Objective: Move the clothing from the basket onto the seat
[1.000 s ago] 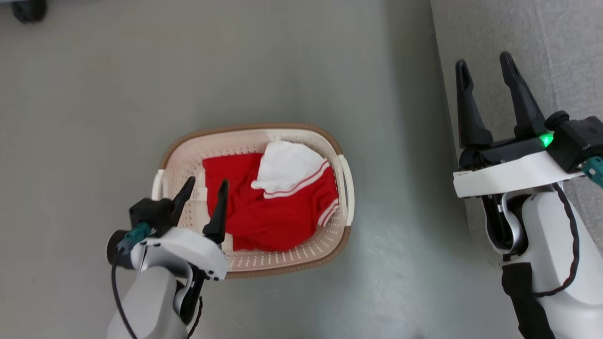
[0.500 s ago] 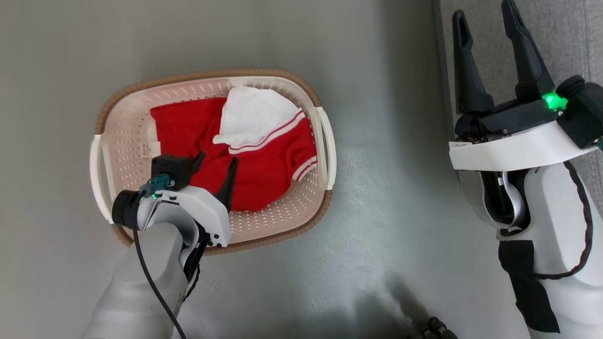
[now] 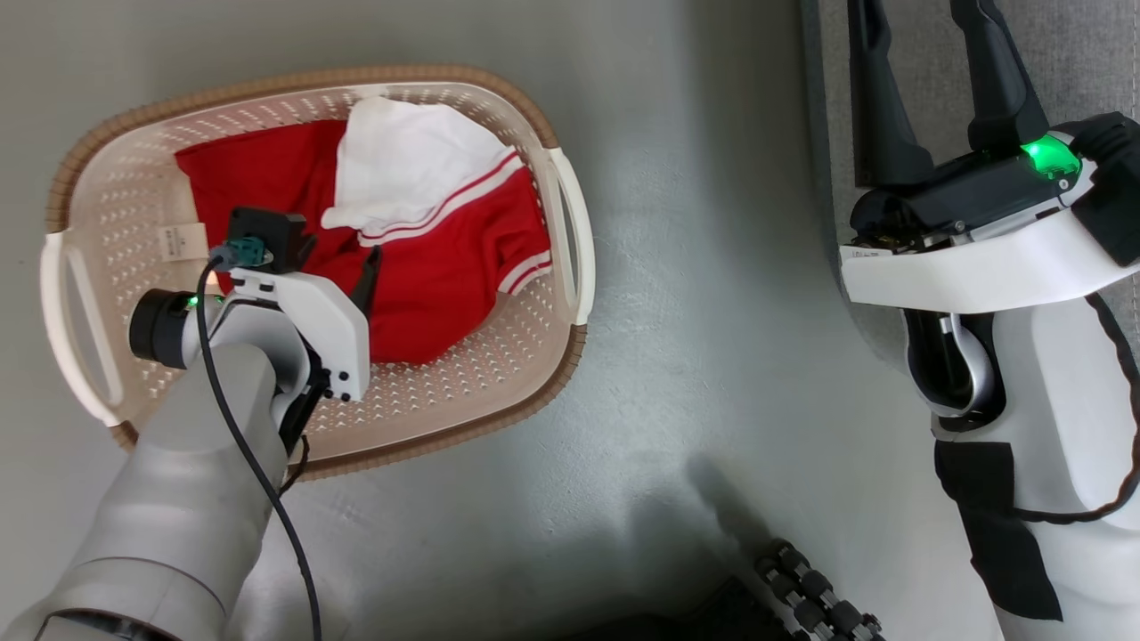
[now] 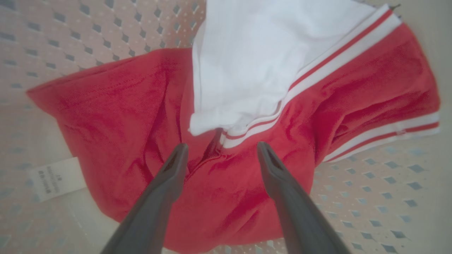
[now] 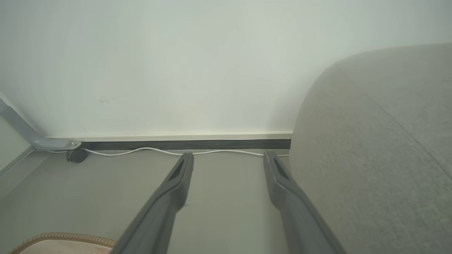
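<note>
The cream basket (image 3: pixel 267 80) with its brown rim stands on the floor at the left. Inside it lies the clothing (image 3: pixel 445 276), bright red with a white panel (image 3: pixel 401 160) and striped trim. My left gripper (image 3: pixel 343 247) is down inside the basket, open, just above the red fabric. In the left wrist view its fingers straddle the fold where the white panel (image 4: pixel 254 60) meets the red clothing (image 4: pixel 116 106), and the left gripper (image 4: pixel 222 146) holds nothing. My right gripper (image 3: pixel 931 36) stands open and empty at the edge of the grey seat (image 3: pixel 1087 53).
Grey floor (image 3: pixel 695 312) separates the basket from the seat (image 5: pixel 381 141). A white label (image 4: pixel 58 178) lies on the basket's bottom. Past the right gripper (image 5: pixel 227 157) a white cable (image 5: pixel 141 151) runs along the wall's skirting. A dark ribbed part (image 3: pixel 810 596) shows at the bottom edge.
The head camera has tipped down and closer, so the basket looks bigger and further left. My left gripper has lowered into the basket over the red clothing. Both grippers stay open.
</note>
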